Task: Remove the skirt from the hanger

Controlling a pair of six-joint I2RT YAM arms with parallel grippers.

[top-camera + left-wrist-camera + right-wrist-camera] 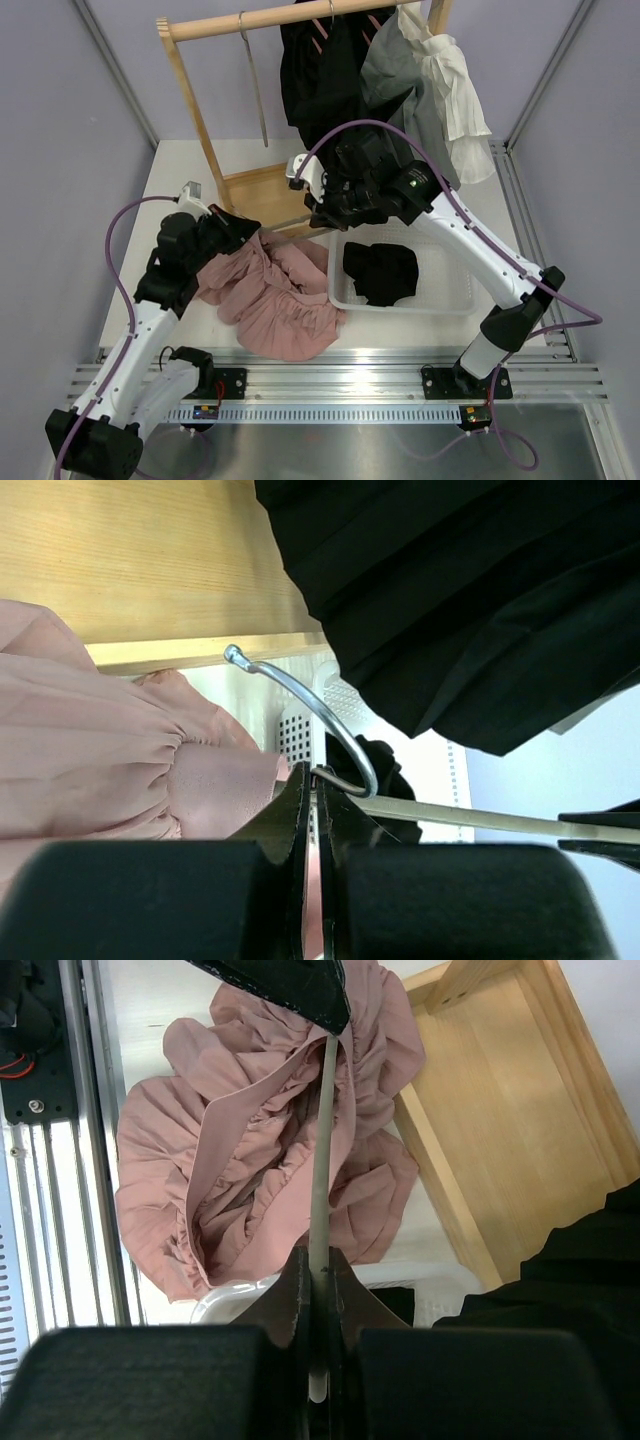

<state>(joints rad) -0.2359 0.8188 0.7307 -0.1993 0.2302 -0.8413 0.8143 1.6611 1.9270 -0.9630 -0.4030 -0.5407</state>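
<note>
At the centre of the top view, the hanger [286,225] spans the short gap between my two hands, its long axis running left to right and tilting slightly up toward the right. My left gripper [245,232] is closed on the hook end. In the left wrist view, the metal hook [330,715] curls up out of the pinched fingers. My right gripper [318,212] is clamped on the other end, and in its own view the bar runs straight up the frame from the fingertips.

The pink skirt [280,305] lies heaped on the table below and left of the bar, much closer to my left arm. Its gathered waistband lies right alongside the bar in the right wrist view. I cannot tell whether any clip holds it.

I judge that the move depends on drawing the hanger up and to the right, away from the heap. The wooden rack base [255,195] crowds the upper side, the white basket [450,300] sits to the lower right, and black garments [320,70] hang just above my right hand. The open room is upward.
</note>
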